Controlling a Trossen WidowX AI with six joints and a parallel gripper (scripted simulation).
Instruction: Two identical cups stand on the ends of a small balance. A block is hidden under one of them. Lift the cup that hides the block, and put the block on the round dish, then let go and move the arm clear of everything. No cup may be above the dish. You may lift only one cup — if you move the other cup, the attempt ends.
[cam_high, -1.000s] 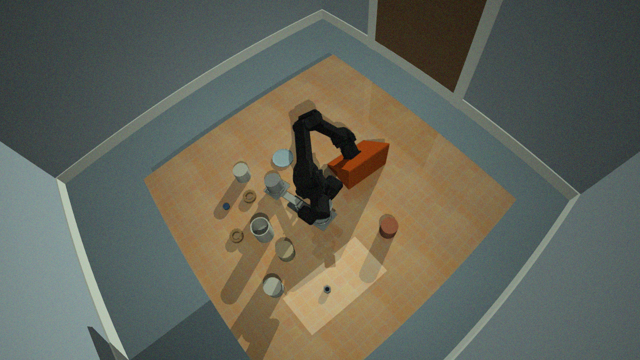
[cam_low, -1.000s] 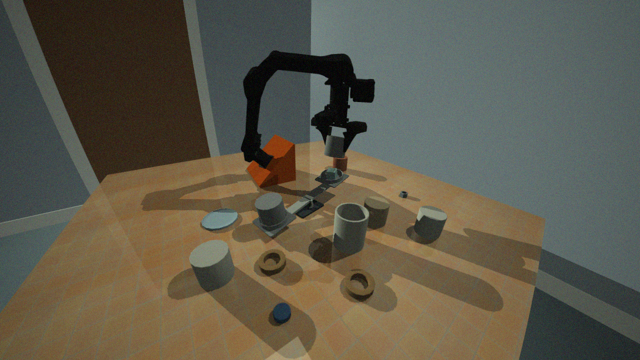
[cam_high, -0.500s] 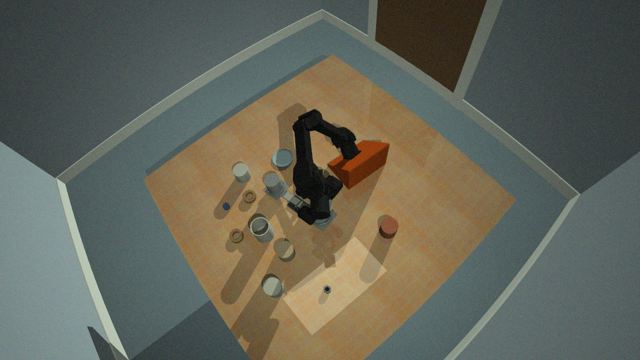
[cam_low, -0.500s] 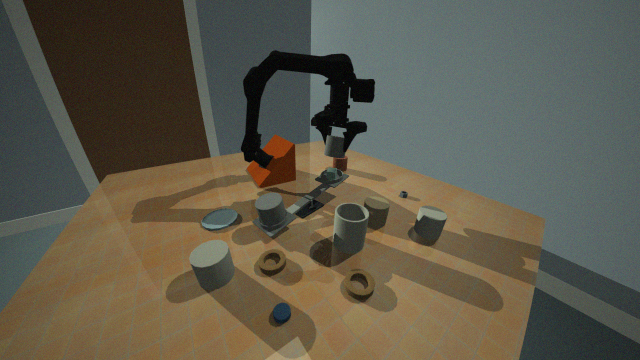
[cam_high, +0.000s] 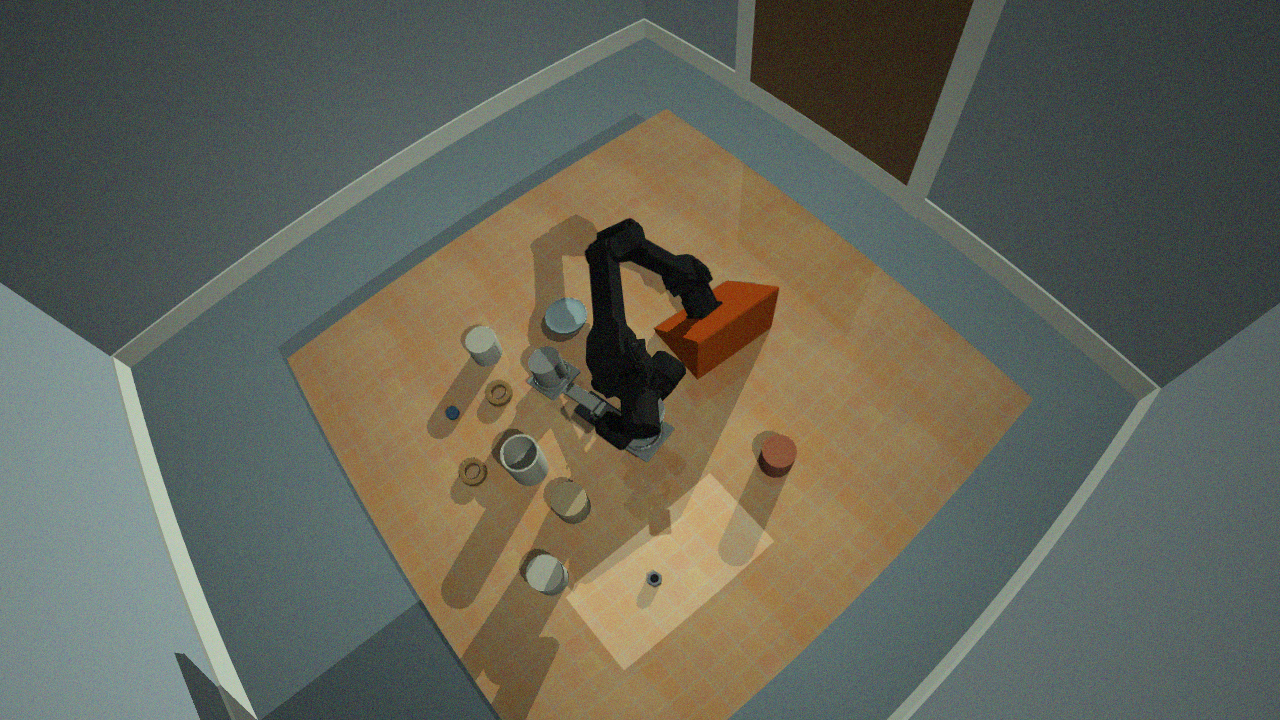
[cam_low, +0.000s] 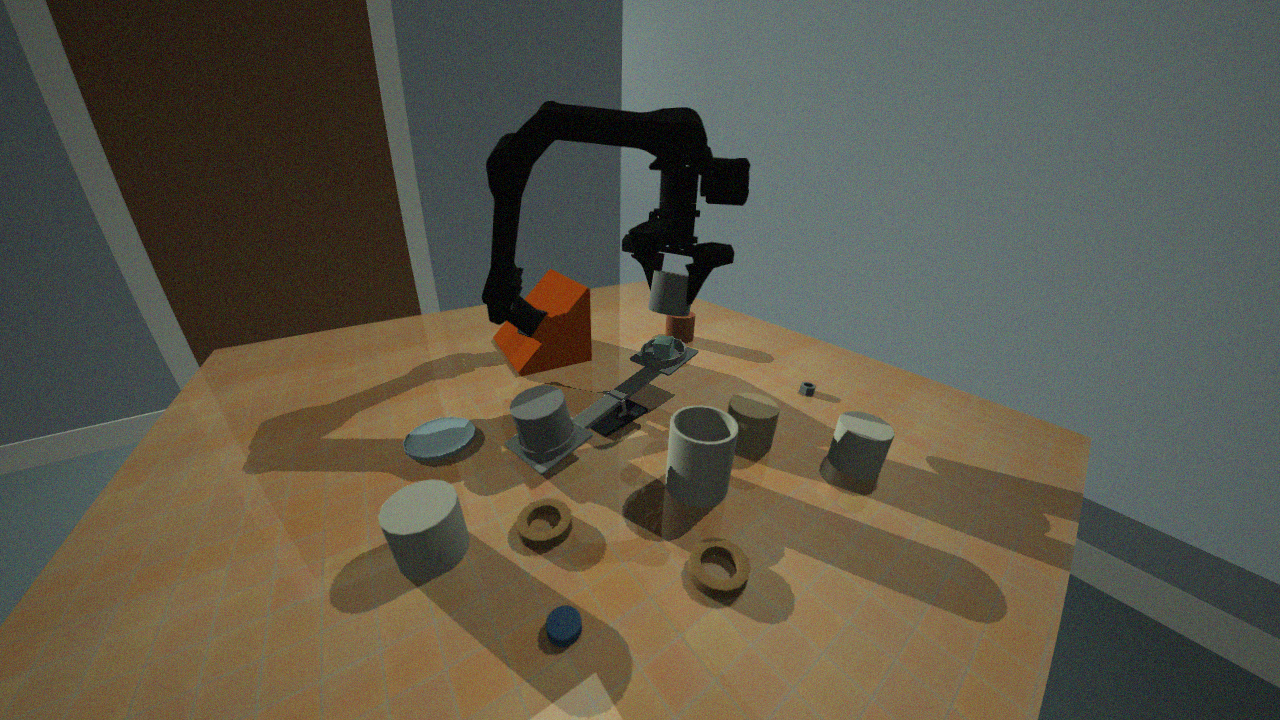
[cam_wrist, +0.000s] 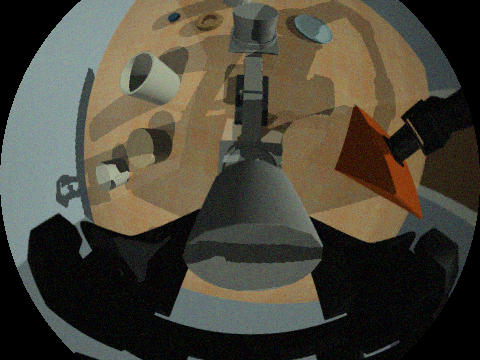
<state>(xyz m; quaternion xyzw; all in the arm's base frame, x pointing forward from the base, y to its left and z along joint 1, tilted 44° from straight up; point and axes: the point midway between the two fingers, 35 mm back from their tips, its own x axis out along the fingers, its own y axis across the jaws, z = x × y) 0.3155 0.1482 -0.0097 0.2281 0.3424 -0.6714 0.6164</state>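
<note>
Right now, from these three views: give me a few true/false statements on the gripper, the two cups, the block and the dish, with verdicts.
1. The gripper is shut on a cup and holds it in the air. True.
2. The other cup has been knocked off the balance. False: it stands upright on its end plate.
3. A block sits uncovered on the far end plate. True.
4. The block lies on the round dish. False: nothing lies on the dish, which sits beside the standing cup.
5. The held cup hangs above the dish. False: it hangs over the far end of the balance, away from the dish.
</note>
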